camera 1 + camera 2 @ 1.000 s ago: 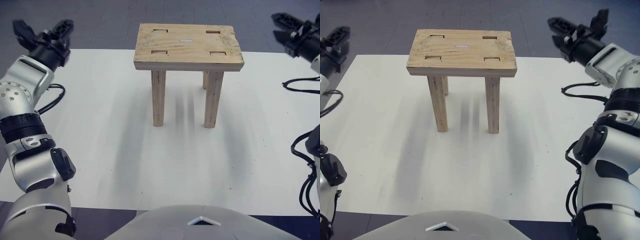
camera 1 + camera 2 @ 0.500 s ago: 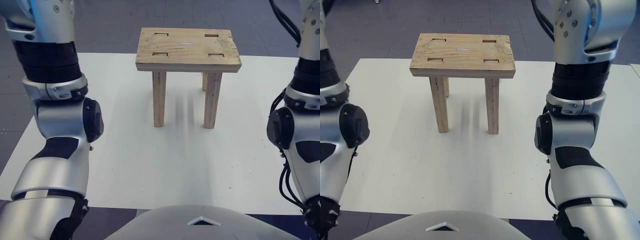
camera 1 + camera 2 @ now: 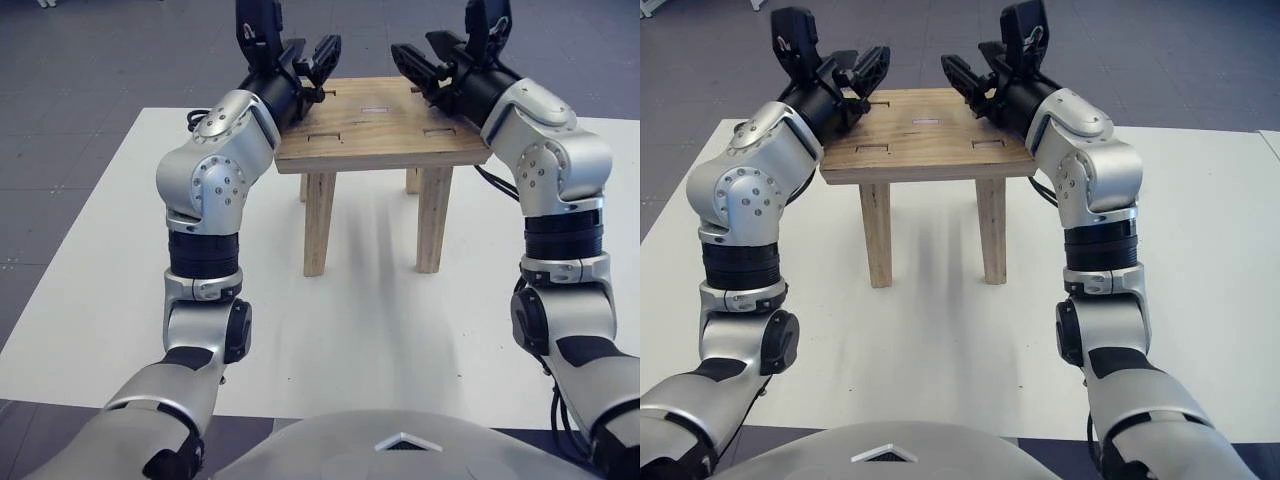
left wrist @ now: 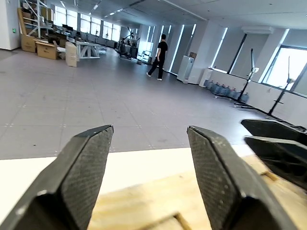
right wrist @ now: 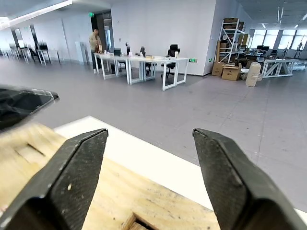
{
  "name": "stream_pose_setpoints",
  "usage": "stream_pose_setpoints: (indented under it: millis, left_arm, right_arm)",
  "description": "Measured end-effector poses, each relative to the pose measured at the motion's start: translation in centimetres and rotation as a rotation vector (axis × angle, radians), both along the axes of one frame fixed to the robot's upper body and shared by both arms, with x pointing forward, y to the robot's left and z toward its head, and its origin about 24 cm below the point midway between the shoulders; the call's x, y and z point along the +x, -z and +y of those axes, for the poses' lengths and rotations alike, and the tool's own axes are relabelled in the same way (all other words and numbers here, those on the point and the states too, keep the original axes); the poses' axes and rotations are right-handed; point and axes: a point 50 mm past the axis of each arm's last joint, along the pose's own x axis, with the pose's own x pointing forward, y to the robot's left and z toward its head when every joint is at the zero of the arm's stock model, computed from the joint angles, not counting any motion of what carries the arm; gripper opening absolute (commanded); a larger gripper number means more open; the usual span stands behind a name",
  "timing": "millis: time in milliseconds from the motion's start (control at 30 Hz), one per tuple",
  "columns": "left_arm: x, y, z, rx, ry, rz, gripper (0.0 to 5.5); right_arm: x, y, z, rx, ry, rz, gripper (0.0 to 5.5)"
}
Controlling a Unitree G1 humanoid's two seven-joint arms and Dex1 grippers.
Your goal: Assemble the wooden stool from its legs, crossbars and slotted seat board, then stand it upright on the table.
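Note:
The wooden stool (image 3: pixel 372 128) stands upright on the white table (image 3: pixel 110 260), its slotted seat board on top and two front legs (image 3: pixel 317 222) facing me. My left gripper (image 3: pixel 291 42) hovers open over the seat's far left end with nothing between its fingers. Over the far right end my right gripper (image 3: pixel 450 42) is also open and empty. The two grippers point toward each other with a gap between them. The left wrist view has the seat board (image 4: pixel 144 208) just under the left gripper (image 4: pixel 151 177); the right wrist view has the board (image 5: pixel 127 201) under the right gripper (image 5: pixel 153 187).
White table surface lies free in front of the stool and to both sides. Dark floor (image 3: pixel 80 60) lies beyond the table's far and left edges. A black cable (image 3: pixel 492 182) hangs from the right arm beside the stool.
Both arms have swung in from the table's sides, and their grippers now hover above opposite ends of the seat board. The stool has moved a little nearer to me.

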Motion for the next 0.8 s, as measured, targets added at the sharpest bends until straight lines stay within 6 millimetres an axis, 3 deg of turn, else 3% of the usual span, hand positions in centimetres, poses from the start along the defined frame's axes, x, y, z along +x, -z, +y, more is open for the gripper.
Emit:
stream_pose_setpoints:
  millis: [33, 133, 267, 300, 400, 467, 533, 633, 700, 800]
  left_arm:
    - [0.6, 0.0, 1.2, 0.018, -0.046, -0.007, 2.87]
    - [0.9, -0.4, 2.3, 0.031, -0.070, -0.059, 2.87]
    - [-1.2, -3.2, 2.7, 0.005, -0.064, -0.272, 2.87]
    - [-1.9, -3.0, 3.6, -0.008, -0.097, -0.299, 2.87]
    - [-5.0, -0.5, 9.4, -0.014, -0.380, -0.332, 2.87]
    - [-7.5, 1.8, 12.4, 0.030, -0.539, -0.308, 2.87]
    - [-9.2, 4.7, 13.3, 0.138, -0.596, -0.243, 2.87]
    - [-10.5, 8.7, 10.8, 0.229, -0.508, -0.141, 2.87]
    - [-11.1, 10.7, 8.3, 0.233, -0.427, -0.102, 2.87]
    - [-11.3, 10.3, 7.4, 0.221, -0.409, -0.142, 2.87]
  right_arm:
    - [-0.3, -0.2, -0.2, 0.037, 0.026, -0.012, 3.27]
    - [-1.0, -1.3, -0.8, 0.114, 0.084, -0.058, 3.27]
    - [-2.3, -3.0, -2.5, 0.153, 0.195, -0.163, 3.27]
    - [-2.7, -3.6, -3.5, 0.169, 0.244, -0.195, 3.27]
    - [-4.6, -4.2, -8.4, 0.202, 0.448, -0.263, 3.27]
    - [-5.7, -2.5, -10.6, 0.134, 0.551, -0.259, 3.27]
    - [-6.3, 1.1, -11.5, 0.037, 0.600, -0.174, 3.27]
    - [-8.1, 7.4, -11.1, -0.107, 0.588, -0.058, 3.27]
    - [-10.3, 11.8, -9.9, -0.186, 0.556, 0.041, 3.27]
    - [-11.1, 12.3, -9.1, -0.239, 0.563, 0.005, 3.27]
